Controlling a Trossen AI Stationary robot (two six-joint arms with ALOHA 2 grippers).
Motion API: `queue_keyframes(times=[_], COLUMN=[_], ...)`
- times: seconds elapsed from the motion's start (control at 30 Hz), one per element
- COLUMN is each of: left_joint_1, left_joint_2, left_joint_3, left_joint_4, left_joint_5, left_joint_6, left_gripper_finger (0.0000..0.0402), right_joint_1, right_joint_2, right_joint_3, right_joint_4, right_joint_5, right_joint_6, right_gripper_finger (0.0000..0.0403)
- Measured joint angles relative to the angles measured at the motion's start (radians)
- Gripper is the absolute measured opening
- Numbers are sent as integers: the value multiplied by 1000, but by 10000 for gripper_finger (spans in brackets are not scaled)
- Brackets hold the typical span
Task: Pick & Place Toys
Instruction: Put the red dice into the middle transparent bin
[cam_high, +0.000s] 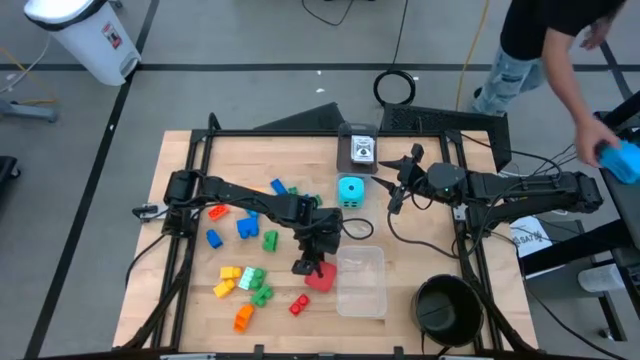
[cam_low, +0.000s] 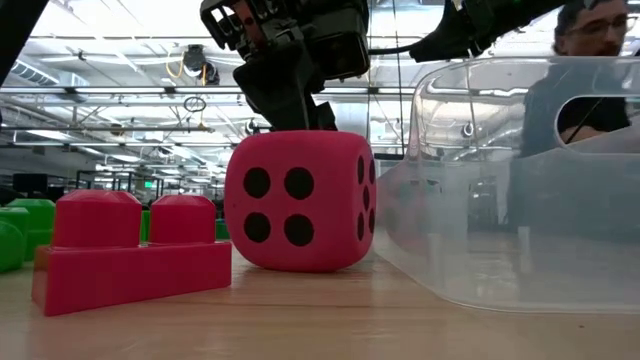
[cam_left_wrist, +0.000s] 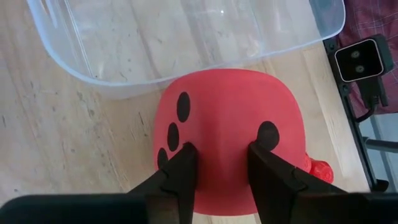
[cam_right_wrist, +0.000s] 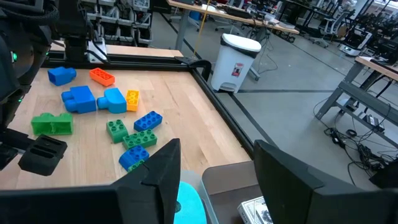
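Nearest the table's front edge, my left gripper (cam_high: 311, 268) hovers part open just above the red die (cam_high: 322, 277) on the wood — just beside the clear plastic box (cam_high: 362, 281). Farther back, my right gripper (cam_high: 398, 183) hovers with fingers parted, empty, near the cyan die (cam_high: 350, 189).

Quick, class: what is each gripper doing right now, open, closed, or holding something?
Left gripper: part open, holding nothing, just above the red die, beside the clear box.
Right gripper: open, holding nothing, above the cyan die.
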Motion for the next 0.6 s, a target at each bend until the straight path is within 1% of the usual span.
queue_keyframes(times=[0.33, 0.43, 0.53, 0.6], left_joint_1=[-2, -2, 7, 19], left_joint_2=[2, 2, 2, 2], left_joint_3=[-1, -1, 0, 0], left_joint_4=[18, 12, -9, -27], left_joint_5=[-1, -1, -1, 4], left_joint_6=[5, 6, 41, 70], left_gripper_finger=[123, 111, 91, 88], right_joint_1=[0, 3, 19, 36], right_joint_2=[0, 0, -7, -10], right_joint_3=[0, 0, 0, 0], right_joint_4=[-4, -28, -32, -31], right_joint_5=[0, 0, -1, -3], right_joint_6=[4, 11, 34, 45], right_gripper_finger=[171, 171, 171, 171])
